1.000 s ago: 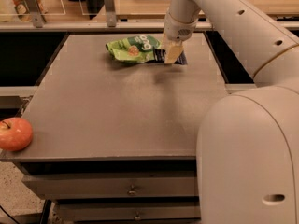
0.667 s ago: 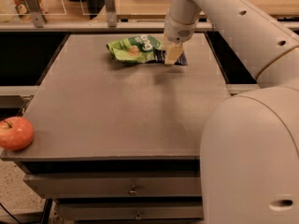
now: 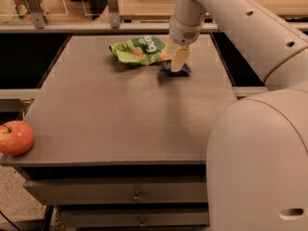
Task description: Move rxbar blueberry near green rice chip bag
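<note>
Three things are on or just over the grey tabletop (image 3: 120, 114). The green rice chip bag (image 3: 139, 50) lies near the far edge. The rxbar blueberry (image 3: 186, 71) is dropping from the opening gripper just beside the bag's right end, a little way in from the table's right edge. The gripper (image 3: 177, 67) is just over the bar, mostly covering it; it is spread open, not gripping the bar. A red apple (image 3: 15, 137) rests at the front left corner, right at the edge. The middle and front of the surface lie bare.
</note>
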